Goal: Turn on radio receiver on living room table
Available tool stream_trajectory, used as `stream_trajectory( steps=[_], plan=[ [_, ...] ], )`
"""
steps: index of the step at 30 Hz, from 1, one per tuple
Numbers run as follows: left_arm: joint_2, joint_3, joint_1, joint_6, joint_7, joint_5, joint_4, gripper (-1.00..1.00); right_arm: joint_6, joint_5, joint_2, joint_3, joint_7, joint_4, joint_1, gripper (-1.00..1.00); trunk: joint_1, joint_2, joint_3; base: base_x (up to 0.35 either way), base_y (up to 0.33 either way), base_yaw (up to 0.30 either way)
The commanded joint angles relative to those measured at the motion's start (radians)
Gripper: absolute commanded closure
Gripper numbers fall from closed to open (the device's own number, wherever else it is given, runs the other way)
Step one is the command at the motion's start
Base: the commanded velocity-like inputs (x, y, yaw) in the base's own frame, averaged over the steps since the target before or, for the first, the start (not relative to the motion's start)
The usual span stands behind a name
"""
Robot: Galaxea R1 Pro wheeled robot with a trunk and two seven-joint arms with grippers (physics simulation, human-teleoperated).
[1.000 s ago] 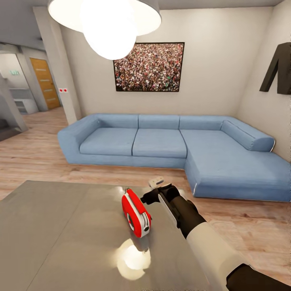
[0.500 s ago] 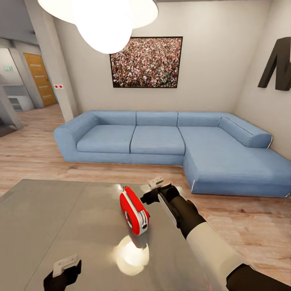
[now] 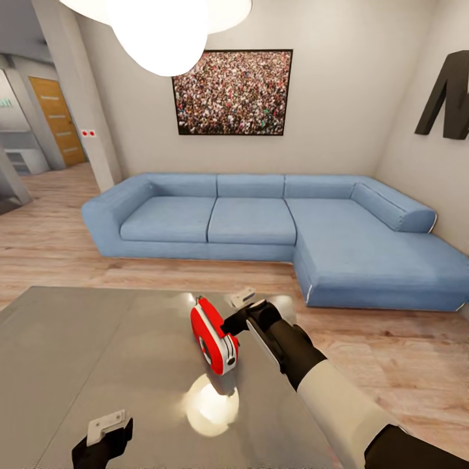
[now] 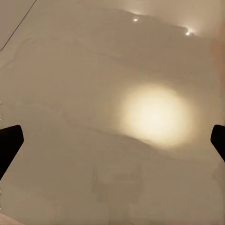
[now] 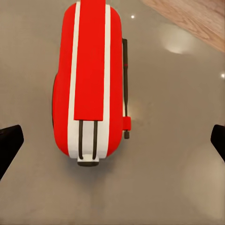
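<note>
The red radio receiver (image 3: 213,335) with white trim stands on the glossy grey table (image 3: 85,352), towards its right side. In the right wrist view the radio receiver (image 5: 91,79) is seen from above, with its thin antenna along one side. My right gripper (image 3: 236,311) hovers just behind and right of the radio, open, with nothing between its fingers. Both dark fingertips (image 5: 9,145) sit wide apart at the frame edges. My left gripper (image 3: 104,438) is low over the table's near part, open, facing the bare table top (image 4: 70,70).
A big blue L-shaped sofa (image 3: 273,225) stands beyond the table on the light wood floor (image 3: 391,352). A crowd picture (image 3: 231,91) and a dark letter (image 3: 446,98) hang on the beige walls. A bright lamp (image 3: 163,26) hangs overhead. A doorway (image 3: 58,120) lies far left.
The head camera has shifted, moving the whole scene. My left gripper has come into view at the bottom. The right gripper has edged closer to the radio.
</note>
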Motion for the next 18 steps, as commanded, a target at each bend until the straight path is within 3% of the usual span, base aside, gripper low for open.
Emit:
stream_trajectory(
  steps=[1, 18],
  plan=[
    [0.0, 0.0, 0.0, 0.0, 0.0, 0.0, 0.0, -1.0, 0.0, 0.0, 0.0, 0.0, 0.0, 0.0, 0.0, -1.0, 0.0, 0.0, -0.002, 0.0, 0.0, -0.003],
    [0.0, 0.0, 0.0, 0.0, 0.0, -0.001, 0.0, -1.0, 0.0, 0.004, 0.0, 0.002, 0.0, 0.0, 0.0, -1.0, 0.0, 0.0, -0.014, 0.0, 0.0, 0.0]
  ],
)
